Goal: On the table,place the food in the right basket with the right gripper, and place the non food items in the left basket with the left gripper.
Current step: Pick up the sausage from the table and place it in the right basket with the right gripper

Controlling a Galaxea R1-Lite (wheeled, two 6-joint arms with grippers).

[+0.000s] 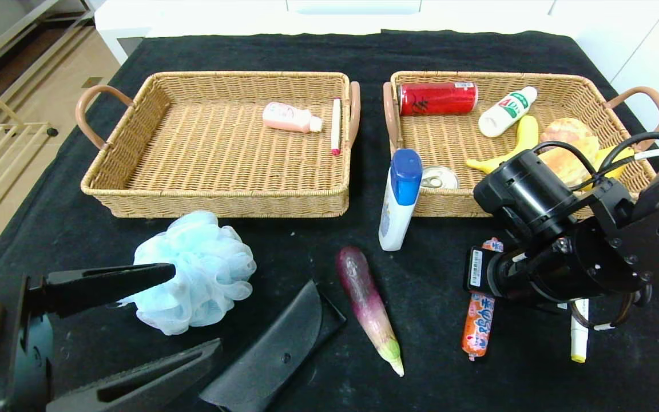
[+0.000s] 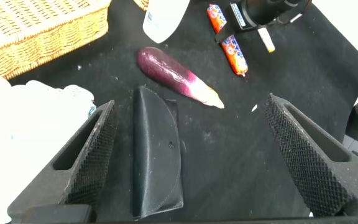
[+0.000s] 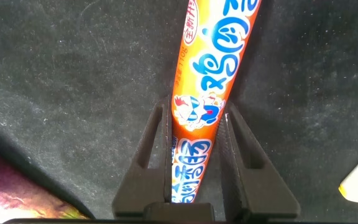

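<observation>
Right pincer (image 3: pixel 197 158) is gripping the sausage (image 3: pixel 207 93) on the desk (image 1: pixel 432 297); left pincer (image 2: pixel 191 155) is hovering open over the case (image 2: pixel 157 155).

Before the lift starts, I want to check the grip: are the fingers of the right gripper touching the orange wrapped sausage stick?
Touching. In the right wrist view, the right gripper's two black fingers press against both sides of the orange wrapped sausage stick, with no gap visible.

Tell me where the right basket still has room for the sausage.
The right basket is crowded: red can, white bottle, bananas, bread, tin. Bare wicker shows mid-floor between can and tin. The right gripper is shut on the sausage. The left basket is mostly bare.
</observation>
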